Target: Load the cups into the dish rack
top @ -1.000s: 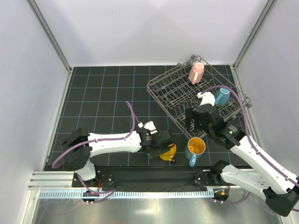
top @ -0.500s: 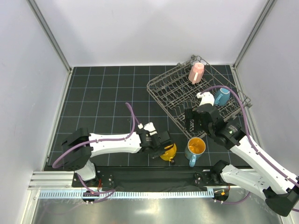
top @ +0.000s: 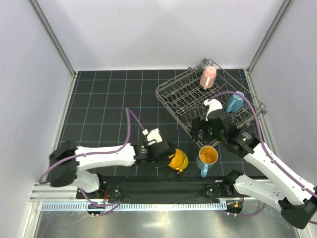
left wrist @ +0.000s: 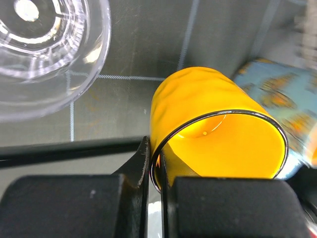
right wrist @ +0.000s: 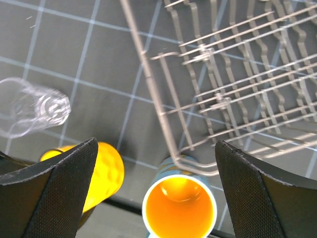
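On a black gridded mat (top: 109, 99) ringed by white walls, the left gripper (top: 166, 157) is clamped on just the rim of the yellow mug (top: 177, 159), tipped at bottom centre. So thin a pinch could let it swing or slip into the blue mug (top: 207, 157) just beside it. The left arm stretches low along the bottom edge. The right gripper (top: 204, 130) hovers wide open and empty near the dish rack (top: 183, 96) at upper right.

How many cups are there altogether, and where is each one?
5. Pink cup and blue mug in the rack; orange-lined blue mug on the table; yellow mug in the left claw; clear tumbler beside it.
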Motion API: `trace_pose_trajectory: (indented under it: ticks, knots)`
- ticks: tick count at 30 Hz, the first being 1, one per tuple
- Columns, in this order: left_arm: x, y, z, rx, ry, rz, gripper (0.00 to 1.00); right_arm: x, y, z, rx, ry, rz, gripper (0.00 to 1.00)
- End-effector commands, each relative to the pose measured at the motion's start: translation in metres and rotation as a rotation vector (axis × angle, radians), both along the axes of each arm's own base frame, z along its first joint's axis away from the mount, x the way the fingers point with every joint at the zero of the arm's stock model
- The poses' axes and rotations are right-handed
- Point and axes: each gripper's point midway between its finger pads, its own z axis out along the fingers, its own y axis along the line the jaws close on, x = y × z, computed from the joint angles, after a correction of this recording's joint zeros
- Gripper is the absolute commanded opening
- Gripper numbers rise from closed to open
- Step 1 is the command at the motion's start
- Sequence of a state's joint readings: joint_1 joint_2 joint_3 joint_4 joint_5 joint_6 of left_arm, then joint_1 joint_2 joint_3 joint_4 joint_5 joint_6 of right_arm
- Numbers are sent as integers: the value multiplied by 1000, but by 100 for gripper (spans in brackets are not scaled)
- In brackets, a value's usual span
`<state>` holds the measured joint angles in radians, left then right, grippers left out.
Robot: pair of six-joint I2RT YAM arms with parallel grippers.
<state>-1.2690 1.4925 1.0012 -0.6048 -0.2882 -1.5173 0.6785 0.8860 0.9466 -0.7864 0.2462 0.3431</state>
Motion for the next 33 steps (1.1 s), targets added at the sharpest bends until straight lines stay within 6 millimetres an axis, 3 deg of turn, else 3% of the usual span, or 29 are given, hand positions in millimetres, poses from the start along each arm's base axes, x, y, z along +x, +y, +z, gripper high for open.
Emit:
trace_pose_trajectory:
  ticks: [1, 7, 16, 21, 28, 33]
  knots:
    - [17, -7, 65, -219, -166, 9, 1, -5, 20, 31, 107, -41, 96, 100]
    - [20, 12, 92, -445, -287, 30, 0, -17, 48, 50, 236, -16, 216, 100]
    - [23, 36, 156, -648, -480, 15, 0, -53, 96, 79, 467, 44, 465, 100]
    - [34, 78, 198, -681, -647, 73, 1, -66, 114, 81, 533, 103, 511, 100]
    - [41, 137, 244, -734, -816, 191, 0, -74, 125, 100, 619, 50, 562, 100]
    - [43, 145, 263, -744, -863, 203, 0, -84, 143, 112, 692, 42, 665, 100]
